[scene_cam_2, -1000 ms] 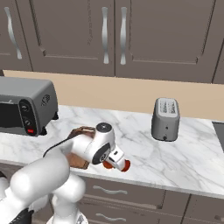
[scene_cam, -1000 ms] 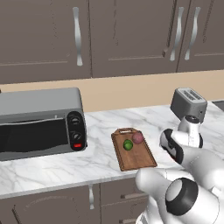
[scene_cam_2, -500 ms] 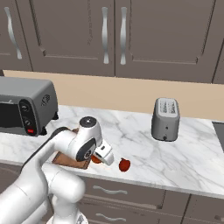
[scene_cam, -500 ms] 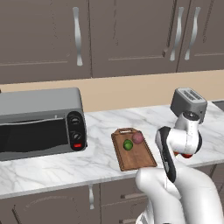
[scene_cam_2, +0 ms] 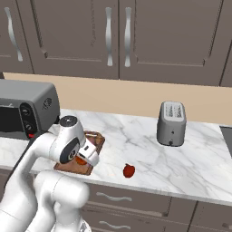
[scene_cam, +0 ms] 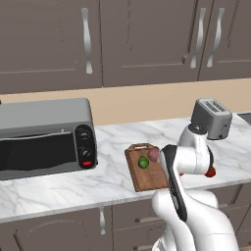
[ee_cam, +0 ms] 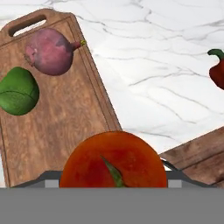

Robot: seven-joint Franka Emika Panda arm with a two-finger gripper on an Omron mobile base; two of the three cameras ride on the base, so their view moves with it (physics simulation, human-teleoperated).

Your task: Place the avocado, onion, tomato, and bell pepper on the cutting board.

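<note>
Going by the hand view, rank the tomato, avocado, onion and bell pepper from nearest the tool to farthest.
1. Tomato: right at the tool, apparently gripped, over the cutting board's edge.
2. Avocado and onion: on the board, too close to call.
3. Bell pepper: off the board, on the marble counter.

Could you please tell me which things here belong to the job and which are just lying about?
For the job:
cutting board
avocado
onion
tomato, held in the pincer
bell pepper, on the counter

Lying about:
toaster
toaster oven
</note>
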